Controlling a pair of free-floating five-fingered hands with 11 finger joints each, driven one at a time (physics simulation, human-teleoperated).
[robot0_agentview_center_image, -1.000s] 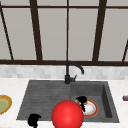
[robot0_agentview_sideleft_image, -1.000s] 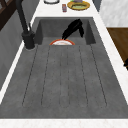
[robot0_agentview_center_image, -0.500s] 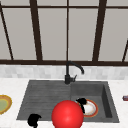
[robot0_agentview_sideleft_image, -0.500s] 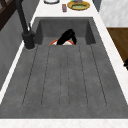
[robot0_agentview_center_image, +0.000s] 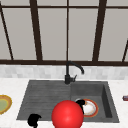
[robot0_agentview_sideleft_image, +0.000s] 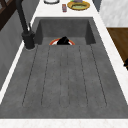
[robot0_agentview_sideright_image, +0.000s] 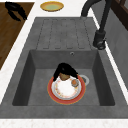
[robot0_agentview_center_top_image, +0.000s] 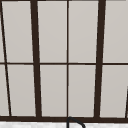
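Down in the basin of the dark grey stone sink (robot0_agentview_sideright_image: 30, 75), the right robot hand (robot0_agentview_sideright_image: 64, 70) reaches onto a round white plate with an orange-red rim (robot0_agentview_sideright_image: 66, 90), which lies flat on the basin floor just beside the drain. The plate sits low in the basin, a likely spot for rinsing, and it carries small brown bits of food by the fingers. The hand comes in from the plate's 12 o'clock edge in the right side view, its fingers curled down over the rim and the food there; whether they actually pinch anything cannot be told. From the front, the same hand (robot0_agentview_center_image: 80, 102) shows at the plate's 10 o'clock edge (robot0_agentview_center_image: 93, 110), partly behind a large glossy red ball (robot0_agentview_center_image: 67, 115) that hangs near the sink's front edge. The left robot hand (robot0_agentview_center_image: 33, 120) floats idle at 7 o'clock of the sink, out in front of the ribbed draining board, fingers loosely bent and holding nothing. A black curved tap (robot0_agentview_center_image: 71, 72) stands at 12 o'clock behind the sink. On the white counter (robot0_agentview_center_image: 10, 85) at 9 o'clock rests a yellow-rimmed plate with a green centre (robot0_agentview_center_image: 3, 103), and a small red object (robot0_agentview_center_image: 125, 98) lies at 3 o'clock.
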